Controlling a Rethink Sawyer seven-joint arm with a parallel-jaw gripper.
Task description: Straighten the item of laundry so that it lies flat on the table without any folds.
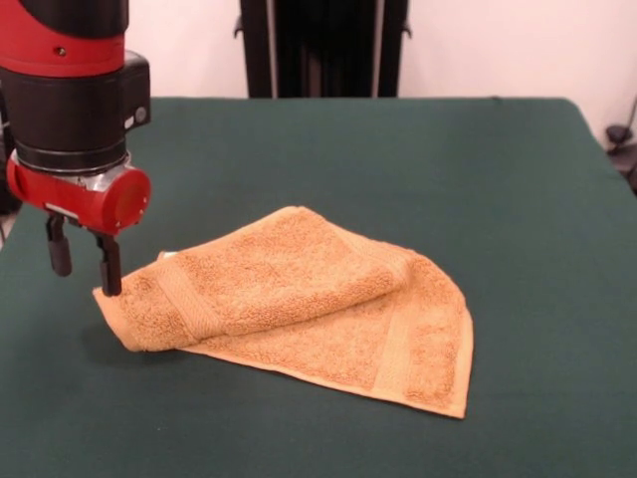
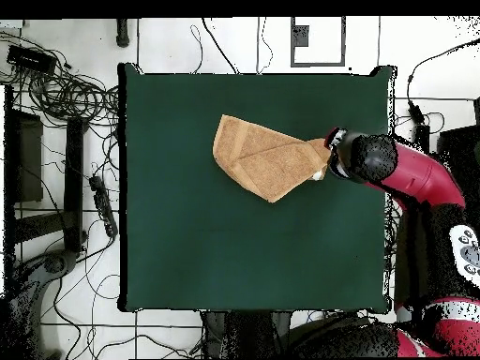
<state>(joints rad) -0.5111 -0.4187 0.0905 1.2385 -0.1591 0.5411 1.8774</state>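
The item of laundry (image 1: 299,299), an orange-tan terry washcloth, lies left of centre on the dark green table (image 1: 448,179). It is folded over itself, with an upper layer draped across the lower one and a flat hemmed edge along the left. My gripper (image 1: 86,281) hangs at the cloth's left corner, open, its fingers apart. One fingertip (image 1: 110,284) is right at that corner and the other stands off the cloth above the table. From overhead, the washcloth (image 2: 262,157) lies in the upper half of the table (image 2: 234,253), with the gripper (image 2: 327,161) at its right tip.
Bare green felt surrounds the cloth on all sides. The table's left edge (image 1: 10,249) runs close to the gripper. Cables and boxes (image 2: 56,103) lie on the floor beside the table. The red arm (image 2: 422,178) reaches in from the left side.
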